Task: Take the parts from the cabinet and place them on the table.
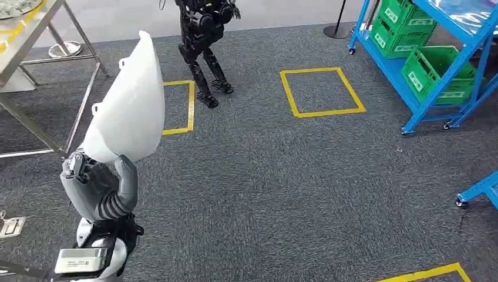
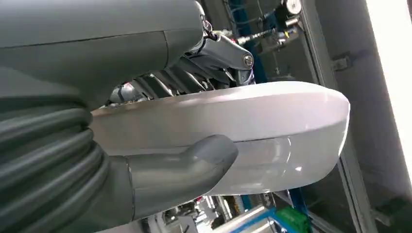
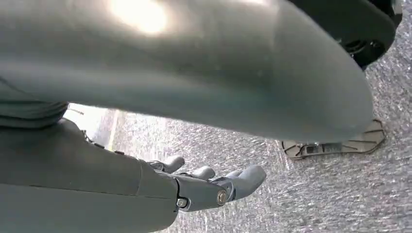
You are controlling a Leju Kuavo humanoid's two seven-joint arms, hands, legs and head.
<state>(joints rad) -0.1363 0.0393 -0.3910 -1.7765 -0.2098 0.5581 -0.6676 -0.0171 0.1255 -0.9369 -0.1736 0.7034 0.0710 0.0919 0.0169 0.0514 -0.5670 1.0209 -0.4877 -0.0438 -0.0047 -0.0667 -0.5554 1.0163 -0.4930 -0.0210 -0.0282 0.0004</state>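
Left hand point(image 1: 100, 188) grips the white shell part point(image 1: 130, 103) by its lower end, upright above the carpet point(image 1: 282, 176), the steel table point(image 1: 23, 41) nearby. Right hand point(image 3: 214, 187) hangs with fingers loosely apart, holding nothing. Thin, glossy and probably light, the part looks slippery; a firm edge pinch suits it.

White part point(image 1: 130, 106) in grey left hand point(image 1: 100, 188), dark grey speckled carpet point(image 1: 282, 176) with yellow tape squares point(image 1: 322, 91), blue rack point(image 1: 434, 64), green crates point(image 1: 437, 73), black robot point(image 1: 202, 41).

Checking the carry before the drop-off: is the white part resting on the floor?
No: in the head view the left hand holds the white part raised, well above the grey carpet.
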